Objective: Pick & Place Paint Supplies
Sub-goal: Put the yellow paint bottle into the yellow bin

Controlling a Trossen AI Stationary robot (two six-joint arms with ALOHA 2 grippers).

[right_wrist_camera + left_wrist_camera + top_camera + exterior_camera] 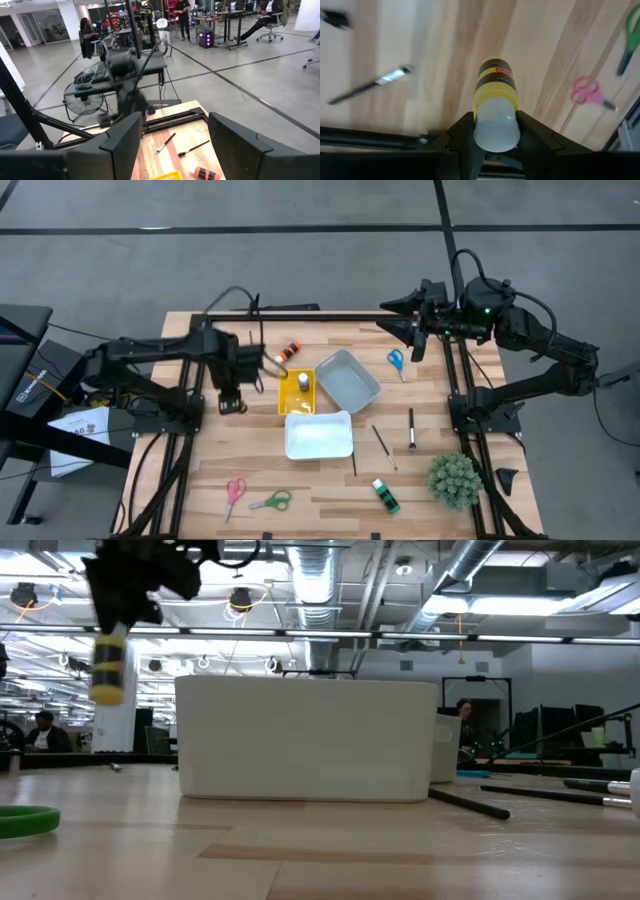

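Because it is to be carried to a tray, the yellow paint bottle point(494, 95) is held clamped by its cap in the left gripper point(495, 131), lifted above the table point(180, 470) left of the yellow tray point(287, 402). The right gripper point(172, 140) is parked open at the far edge.

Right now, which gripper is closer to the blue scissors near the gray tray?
The right gripper. It hangs empty just back of the blue scissors, near the table's far edge. The left gripper is across both trays on the table's left side, holding a yellow paint bottle.
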